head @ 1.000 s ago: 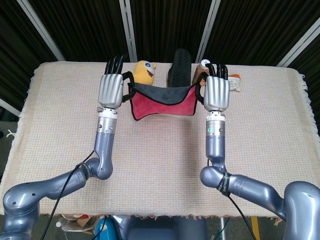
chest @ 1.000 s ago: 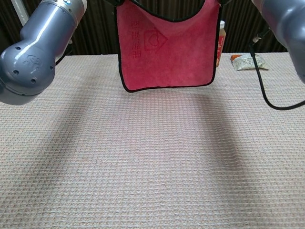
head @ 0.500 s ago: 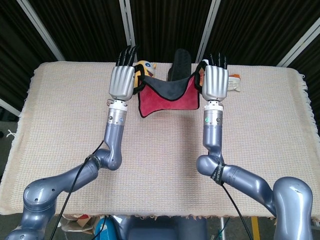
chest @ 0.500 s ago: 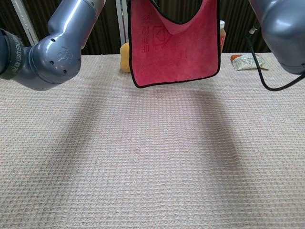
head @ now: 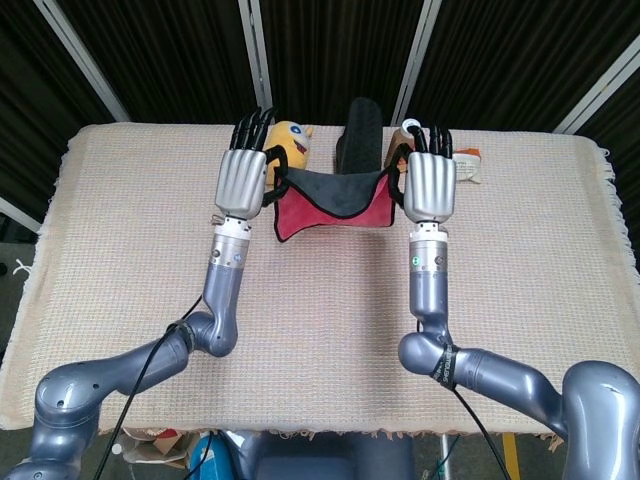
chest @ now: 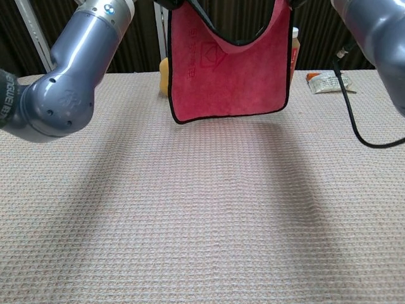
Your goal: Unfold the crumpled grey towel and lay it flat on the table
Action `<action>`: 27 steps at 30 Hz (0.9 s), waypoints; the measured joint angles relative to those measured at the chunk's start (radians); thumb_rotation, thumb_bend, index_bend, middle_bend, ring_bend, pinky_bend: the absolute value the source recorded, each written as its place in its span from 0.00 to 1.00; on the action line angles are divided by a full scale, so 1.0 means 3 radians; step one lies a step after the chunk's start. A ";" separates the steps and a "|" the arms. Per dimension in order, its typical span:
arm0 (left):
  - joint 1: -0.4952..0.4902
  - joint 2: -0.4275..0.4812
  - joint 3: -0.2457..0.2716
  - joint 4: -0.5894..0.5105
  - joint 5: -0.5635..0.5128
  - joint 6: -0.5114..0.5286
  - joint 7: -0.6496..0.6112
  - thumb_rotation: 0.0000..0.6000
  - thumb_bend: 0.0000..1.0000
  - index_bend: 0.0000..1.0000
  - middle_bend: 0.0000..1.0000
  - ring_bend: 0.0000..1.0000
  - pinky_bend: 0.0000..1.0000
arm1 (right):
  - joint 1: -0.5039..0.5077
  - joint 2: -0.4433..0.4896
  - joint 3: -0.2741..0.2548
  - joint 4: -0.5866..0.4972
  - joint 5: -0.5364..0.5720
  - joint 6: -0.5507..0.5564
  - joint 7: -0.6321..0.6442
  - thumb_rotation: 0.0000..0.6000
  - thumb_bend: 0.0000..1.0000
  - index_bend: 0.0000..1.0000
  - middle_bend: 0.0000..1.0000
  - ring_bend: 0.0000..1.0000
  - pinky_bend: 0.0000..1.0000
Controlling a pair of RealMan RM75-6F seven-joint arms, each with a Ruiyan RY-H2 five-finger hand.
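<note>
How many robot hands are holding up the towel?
2. The left hand holds the towel's left top corner; the right hand holds its right top corner.

Yellow plush toy point(head: 291, 141), dark shoe point(head: 359, 135), packet point(chest: 327, 81) on cloth-covered table point(head: 320, 330)

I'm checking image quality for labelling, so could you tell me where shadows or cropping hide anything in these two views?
Head view: evenly lit and sharp; left hand and right hand hold the towel at its upper corners. Chest view: the top edge crops both hands; a soft shadow lies on the table beneath the towel, and the near arms look oversized from closeness.
</note>
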 measured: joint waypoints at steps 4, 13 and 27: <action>0.0236 0.0067 0.0143 -0.0360 0.0013 0.0122 0.0037 1.00 0.47 0.63 0.07 0.00 0.06 | -0.0125 0.0023 -0.0166 -0.0325 0.0007 0.0118 -0.0161 1.00 0.56 0.73 0.24 0.09 0.09; 0.0686 0.0203 0.0446 -0.1114 0.0022 0.0316 0.0108 1.00 0.47 0.63 0.07 0.00 0.06 | -0.0366 -0.0004 -0.0515 -0.0865 -0.0058 0.0383 -0.0378 1.00 0.56 0.73 0.24 0.09 0.09; 0.1105 0.0271 0.0854 -0.1754 0.0214 0.0567 0.0197 1.00 0.47 0.63 0.07 0.00 0.06 | -0.0612 -0.0034 -0.0903 -0.1290 -0.0305 0.0534 -0.0486 1.00 0.56 0.73 0.24 0.09 0.09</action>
